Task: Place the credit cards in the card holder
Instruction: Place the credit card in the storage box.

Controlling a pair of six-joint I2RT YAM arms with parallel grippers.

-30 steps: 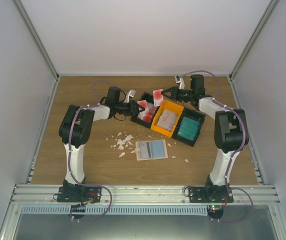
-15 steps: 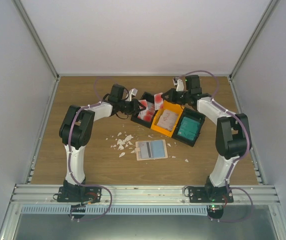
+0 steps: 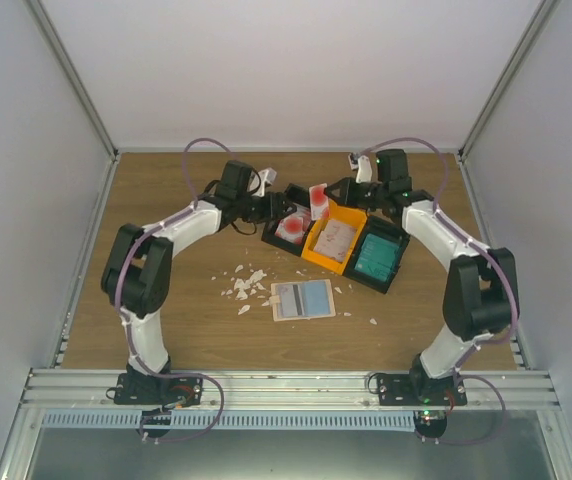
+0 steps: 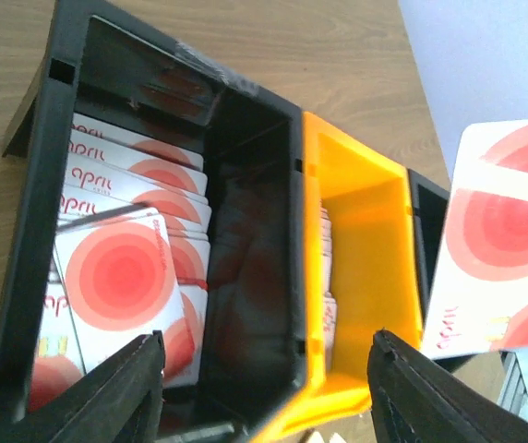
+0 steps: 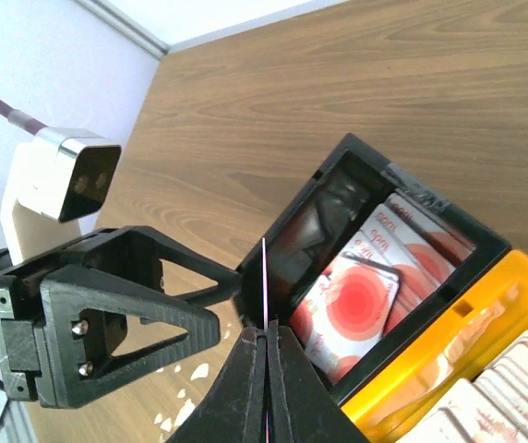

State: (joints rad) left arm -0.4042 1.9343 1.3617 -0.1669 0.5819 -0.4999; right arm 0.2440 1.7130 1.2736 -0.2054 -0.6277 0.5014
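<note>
From my left wrist, the white plastic card with red rings runs off the right edge, and only the tips of my left tool rise from the bottom edge. From my right wrist, that card shows edge-on as a thin line pinched in my right tool, its face hidden, and the orange plastic bin is cut by the corner. From above, the open beige card holder and the white scraps on the counter are too small to read.
</note>
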